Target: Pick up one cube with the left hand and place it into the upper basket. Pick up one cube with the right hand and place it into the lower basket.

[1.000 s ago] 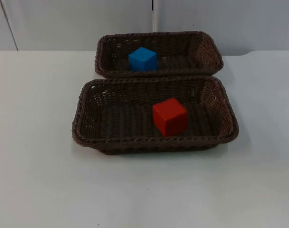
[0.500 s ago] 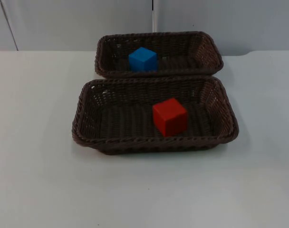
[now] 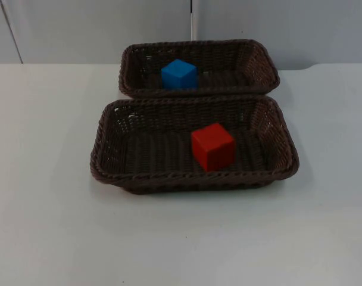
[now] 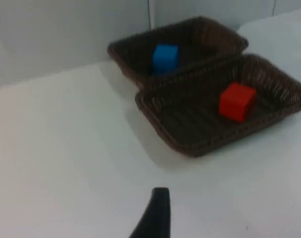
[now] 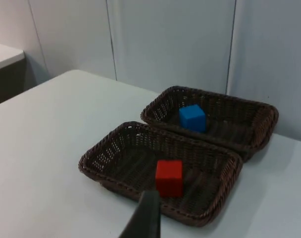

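Resting blue cube [image 3: 179,74] in upper basket [image 3: 259,59], red cube [image 3: 212,146] in lower basket [image 3: 106,149], gripper states unclear.

no readable text, labels or numbers anywhere

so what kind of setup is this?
Likely a lab test bench: bare white table, grey partition wall, and just two wicker baskets, upper and lower, holding a blue cube and red cube.

Both pincers high above table.
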Action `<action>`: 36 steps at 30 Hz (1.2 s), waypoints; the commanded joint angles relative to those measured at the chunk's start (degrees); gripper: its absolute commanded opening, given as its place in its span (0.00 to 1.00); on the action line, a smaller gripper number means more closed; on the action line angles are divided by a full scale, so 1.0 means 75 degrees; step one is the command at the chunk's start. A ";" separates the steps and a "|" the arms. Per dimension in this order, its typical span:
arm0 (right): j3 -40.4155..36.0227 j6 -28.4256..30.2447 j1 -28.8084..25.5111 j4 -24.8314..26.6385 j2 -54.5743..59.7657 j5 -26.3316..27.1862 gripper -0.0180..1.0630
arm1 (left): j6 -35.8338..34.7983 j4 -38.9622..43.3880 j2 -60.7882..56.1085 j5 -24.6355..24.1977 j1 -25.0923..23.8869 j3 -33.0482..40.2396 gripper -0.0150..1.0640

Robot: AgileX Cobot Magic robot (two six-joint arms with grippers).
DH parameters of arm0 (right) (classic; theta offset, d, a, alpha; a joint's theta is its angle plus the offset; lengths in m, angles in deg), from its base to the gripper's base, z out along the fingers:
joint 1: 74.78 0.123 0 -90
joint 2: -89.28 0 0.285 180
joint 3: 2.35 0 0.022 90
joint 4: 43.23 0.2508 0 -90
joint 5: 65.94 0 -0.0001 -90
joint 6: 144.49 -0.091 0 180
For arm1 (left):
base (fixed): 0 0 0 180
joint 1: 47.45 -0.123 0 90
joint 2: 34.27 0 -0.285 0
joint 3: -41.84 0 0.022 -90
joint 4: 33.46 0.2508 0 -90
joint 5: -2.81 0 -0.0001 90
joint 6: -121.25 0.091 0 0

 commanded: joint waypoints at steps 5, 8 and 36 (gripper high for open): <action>-0.0051 0.0062 -0.0005 -0.0005 -0.0600 -0.0699 0.77 | -0.0147 0.0079 -0.0033 -0.0129 0.0027 0.0091 0.75; -0.0051 0.0062 -0.0005 -0.0005 -0.0900 -0.1228 0.77 | -0.0147 0.0079 -0.0033 -0.0128 0.0027 0.0105 0.75; -0.0505 0.0263 -0.0005 -0.0015 -0.1476 -0.2950 0.77 | -0.0127 0.0123 -0.0033 -0.0326 0.0027 0.0207 0.75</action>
